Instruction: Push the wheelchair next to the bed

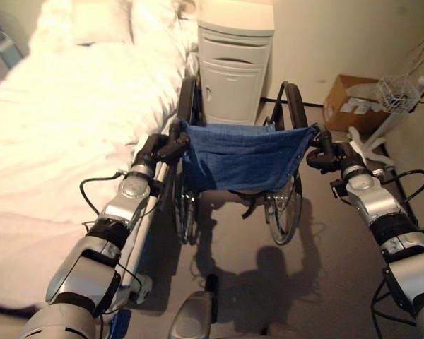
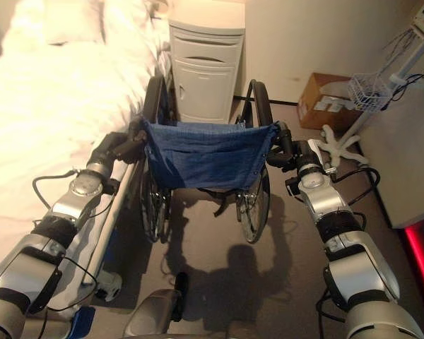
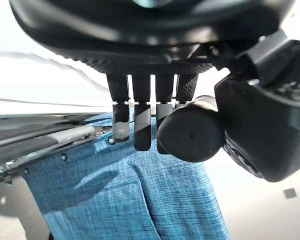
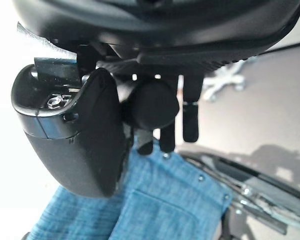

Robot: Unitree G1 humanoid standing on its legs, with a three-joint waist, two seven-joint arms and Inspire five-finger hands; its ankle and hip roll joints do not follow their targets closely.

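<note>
Left wrist view shows us the left hand curled round a rounded black push handle; the right hand clamps likewise. The blue-cloth wheelchair stands beside the white bed, cabinet at 12 o'clock.

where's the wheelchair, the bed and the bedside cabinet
wheelchair (image 1: pixel 240 157): left eye view, on the blue fabric backrest.
bed (image 1: pixel 63 113): left eye view, on the white bedding to the left of the chair.
bedside cabinet (image 2: pixel 206 78): right eye view, on its pale front door.
</note>
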